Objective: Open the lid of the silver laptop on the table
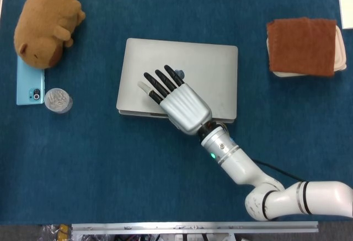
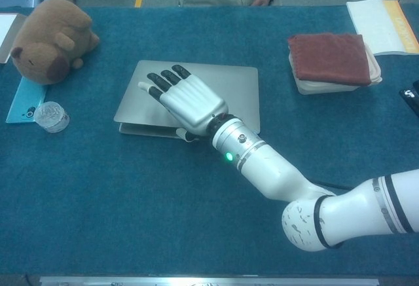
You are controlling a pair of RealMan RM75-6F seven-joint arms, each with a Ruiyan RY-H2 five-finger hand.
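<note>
So I had the right hand [image 1: 179, 102] laid across the near half of the silver laptop [image 1: 204, 67], which sat mid-table on the blue cloth [image 1: 110, 175]. Its fingers [image 1: 160, 84] lay spread flat over the lid, while the thumb [image 2: 188, 136] looked tucked under the near edge; I judged the lid pinched between them. From the chest view a dark gap showed along the front edge, lid just clear of the base, so the opening step was under way but barely begun.

By my reckoning, the next move called for raising that near edge up and swinging it toward the far side about the hinge, while the base stayed down. With only a light grip at the lip, the lid could slip off the thumb, or the whole machine could slide or tip with it. My left hand was in neither view, so nothing was steadying the base.

Off to the left sat a plush capybara [image 1: 44, 23], a light-blue phone [image 1: 28, 84] partly under it, and a small clear jar [image 1: 58, 100] just beside the phone. At far right a brown cloth [image 1: 302, 45] lay on a white container [image 2: 334, 86]. All stood well apart from the laptop; nothing blocked the lid's swing.
</note>
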